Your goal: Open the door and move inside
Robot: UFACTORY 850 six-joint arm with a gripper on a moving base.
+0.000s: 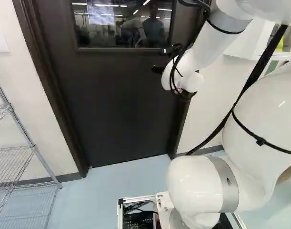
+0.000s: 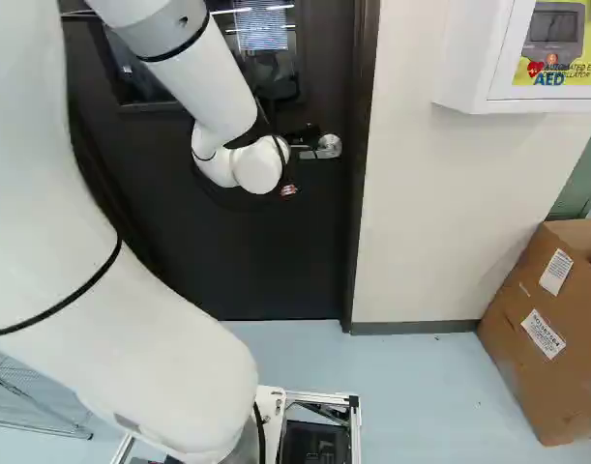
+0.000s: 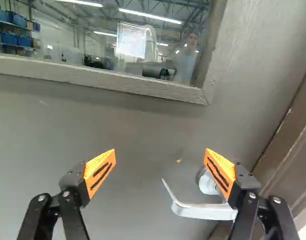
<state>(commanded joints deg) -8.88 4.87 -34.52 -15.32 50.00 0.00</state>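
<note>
Wrist view: crosswise handle (image 3: 202, 211) pointing mid-door (image 3: 137, 135)

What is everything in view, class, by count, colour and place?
door: one, black, ahead
window: one, dark-framed, in door
handle: one, silver, on door
wall: one, white, beside door
floor: one, blue, below
wall plate: one, white, door's left
wire rack: one, silver, door's left
cabinet: one, white, door's right
box: one, brown, door's right
base: one, silver-framed, under arm
cables: several, black, along arm
arm: one, white, on base
gripper: one, black, before door
</note>
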